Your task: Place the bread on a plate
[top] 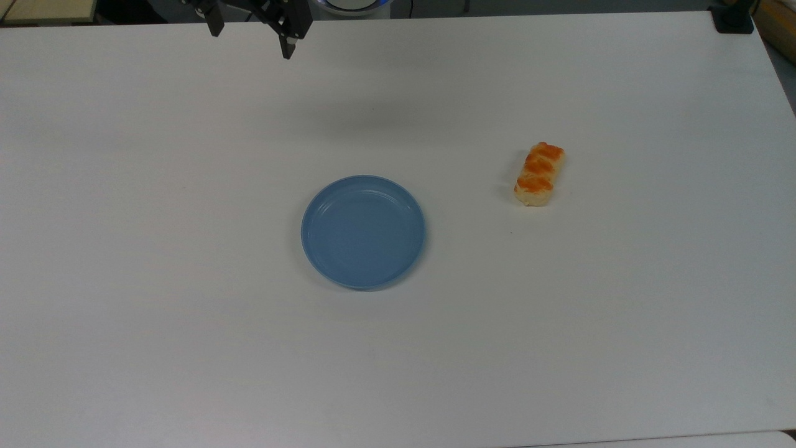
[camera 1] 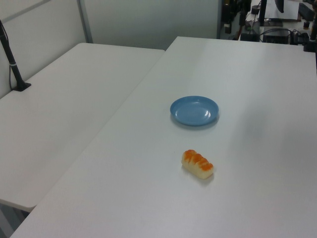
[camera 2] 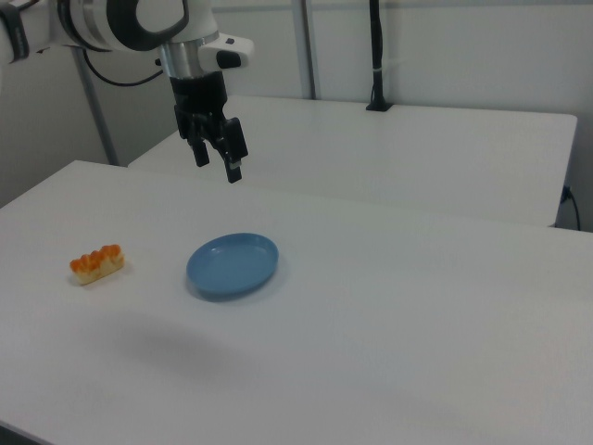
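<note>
Nearest the camera in the left view lies the bread, an oblong pale piece with three orange-brown glazed bumps on top, resting flat on the white table. Farther back in the left view sits the plate, a round, shallow light-blue dish with nothing in it. The two are well apart, with bare tabletop between them. In the top view the bread lies to the plate's right and slightly farther from the camera, its long axis running near to far with a small tilt; the plate sits near the middle of the table.

The gripper hangs high above the table's near side in the right view, pointing down, its two fingers spread with a clear gap between them and nothing held. In the top view it sits at the far edge, to the plate's left and far from the bread.

The task appears to be at its very start: the reach toward the bread is not yet made. The next move calls for carrying the gripper across to the top view's right, over the bread, turning the wrist so the fingers straddle the loaf's short width, then descending to close on its sides, gently, since the piece looks soft.
</note>
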### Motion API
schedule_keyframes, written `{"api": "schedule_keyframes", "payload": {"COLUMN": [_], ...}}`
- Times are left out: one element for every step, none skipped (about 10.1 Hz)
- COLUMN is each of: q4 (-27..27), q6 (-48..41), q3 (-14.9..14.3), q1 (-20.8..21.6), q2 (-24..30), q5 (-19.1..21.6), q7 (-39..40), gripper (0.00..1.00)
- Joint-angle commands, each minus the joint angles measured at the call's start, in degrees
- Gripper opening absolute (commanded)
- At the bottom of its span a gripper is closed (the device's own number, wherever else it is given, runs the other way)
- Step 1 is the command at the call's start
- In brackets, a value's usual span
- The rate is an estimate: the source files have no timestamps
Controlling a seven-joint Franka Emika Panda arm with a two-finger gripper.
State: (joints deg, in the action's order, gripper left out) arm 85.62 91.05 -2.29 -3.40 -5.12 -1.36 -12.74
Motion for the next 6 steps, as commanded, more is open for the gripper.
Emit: {"api": "schedule_keyframes", "payload": {"q4": [1.05,1.04,1.04,1.04,1.04,1.13], "q6": [-4.0,-4.13,-4.22,-4.22,-4.22,-4.22], "q3": [-0.17,-0.17,-0.17,-0.26,-0.35,-0.35], "q1": [-3.51,-3.63,-3.63,-3.72,-3.72,-3.72], "q2": [0.64,0.63,0.72,0.72,0.72,0.72], "q5": [9.62,9.79,9.79,10.05,10.06,10.06], "q7": [9.83,10.01,10.19,10.28,10.28,10.36], "gripper": [1.0,1.0,1.0,1.0,1.0,1.0]}}
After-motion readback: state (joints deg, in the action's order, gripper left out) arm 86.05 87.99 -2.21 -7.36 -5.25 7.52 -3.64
